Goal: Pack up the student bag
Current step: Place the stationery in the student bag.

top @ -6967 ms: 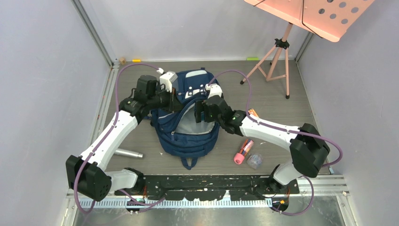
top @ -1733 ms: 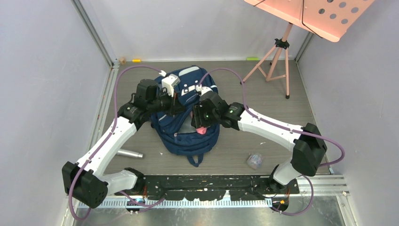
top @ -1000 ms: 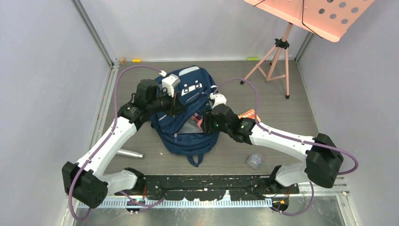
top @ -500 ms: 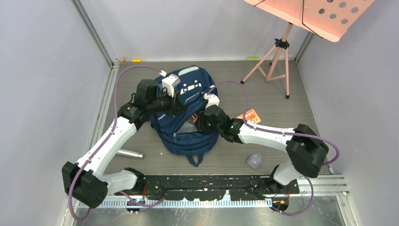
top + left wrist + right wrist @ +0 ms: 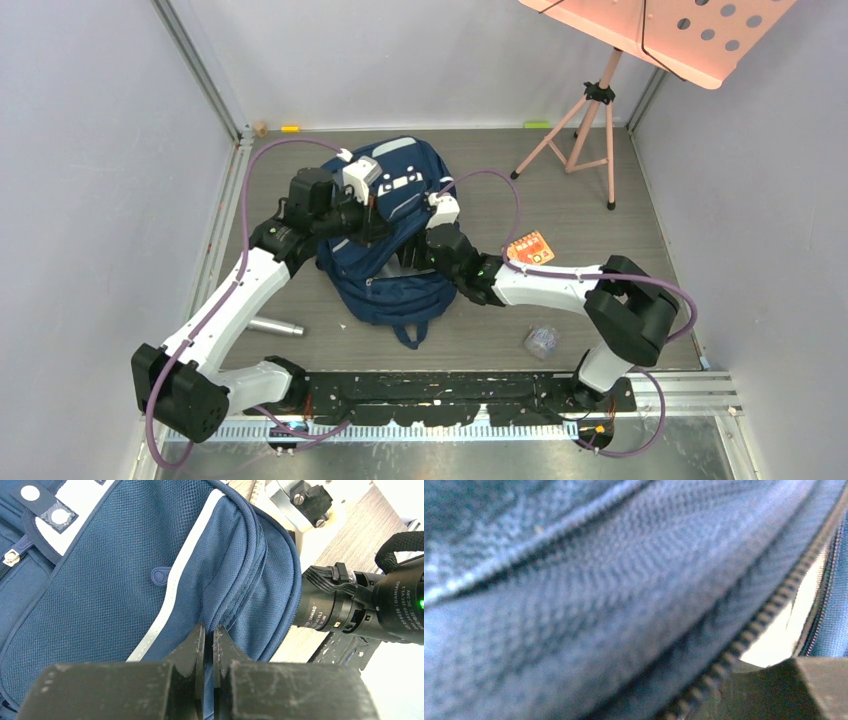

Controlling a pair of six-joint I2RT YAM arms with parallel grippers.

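Left gripper [image 5: 209,630] clamped tight on the student bag [image 5: 400,290], right gripper [image 5: 418,253] at its mouth, grip unreadable, with metal cylinder [image 5: 272,325] and clear packet [image 5: 541,341] lying unpacked by the near edge.

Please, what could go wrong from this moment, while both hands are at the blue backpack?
1. The left hand pinches only a thin fold of the student bag. The fabric may slip out, and the opening could then sag shut.
2. The right hand sits very close against the zipper teeth. A finger might snag there when it moves and drag the bag along.
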